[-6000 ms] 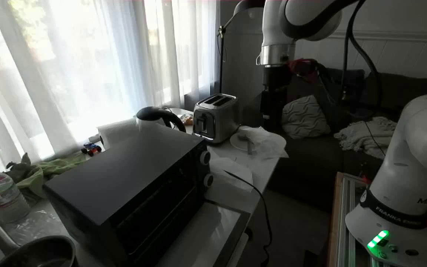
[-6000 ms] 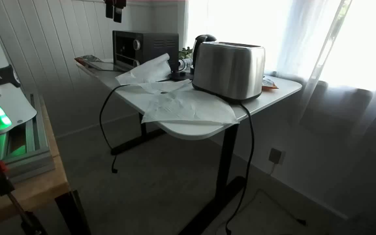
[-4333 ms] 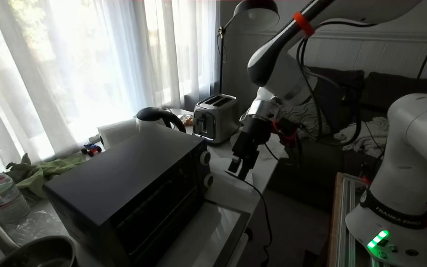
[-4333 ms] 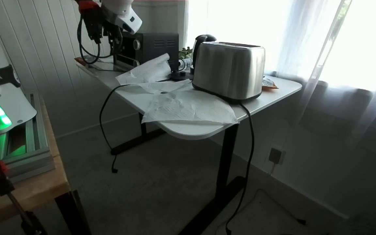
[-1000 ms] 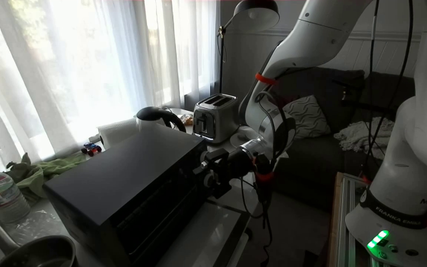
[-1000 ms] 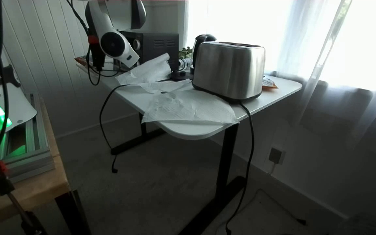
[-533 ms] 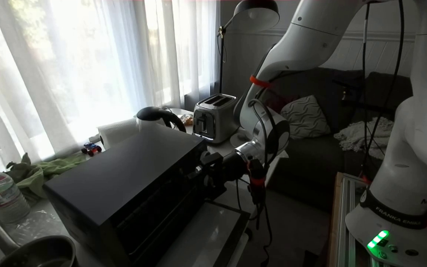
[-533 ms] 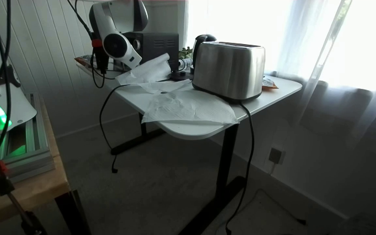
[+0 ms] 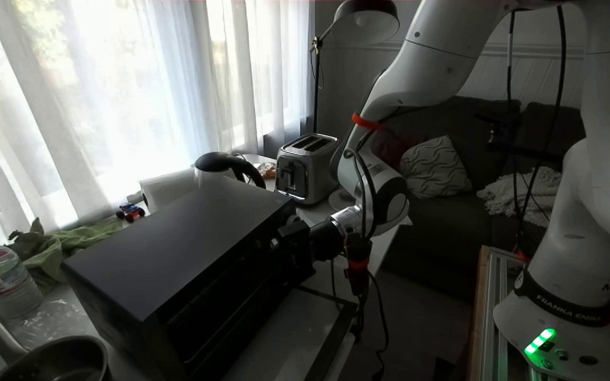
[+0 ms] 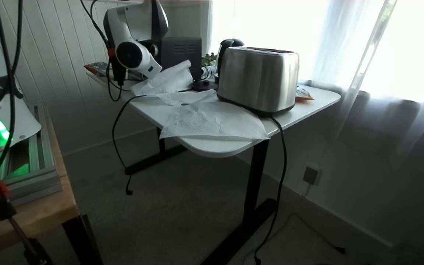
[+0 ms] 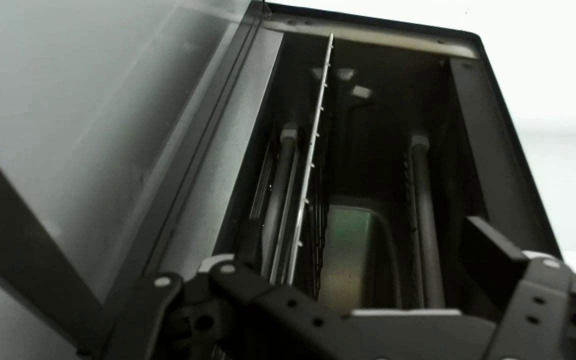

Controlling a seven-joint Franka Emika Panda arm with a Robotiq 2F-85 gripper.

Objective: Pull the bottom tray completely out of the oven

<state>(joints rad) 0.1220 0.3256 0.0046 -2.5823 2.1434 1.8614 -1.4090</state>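
Observation:
The black oven (image 9: 178, 243) stands on the table with its glass door (image 9: 289, 338) folded down open. It also shows in an exterior view (image 10: 182, 55) and fills the wrist view. The bottom tray (image 11: 313, 150) lies inside, seen edge-on as a bright ribbed line running across the cavity in the wrist view. It is too dark to see in the exterior views. My gripper (image 11: 363, 225) is open, its fingers wide apart, one on either side of the tray's level, with nothing held. In an exterior view the gripper (image 9: 278, 256) is at the oven's front by the knobs.
A silver slot toaster (image 9: 307, 169) and a black-handled kettle (image 9: 231, 164) stand behind the oven. A heating rod (image 11: 425, 220) runs inside it. White paper (image 10: 212, 121) lies on the table. A pan (image 9: 56, 360) and a water bottle (image 9: 3, 278) are beside the oven.
My arm has come down from high up and turned to face the oven front. Over the last second the gripper has moved closer in to the opening. The oven has not moved.

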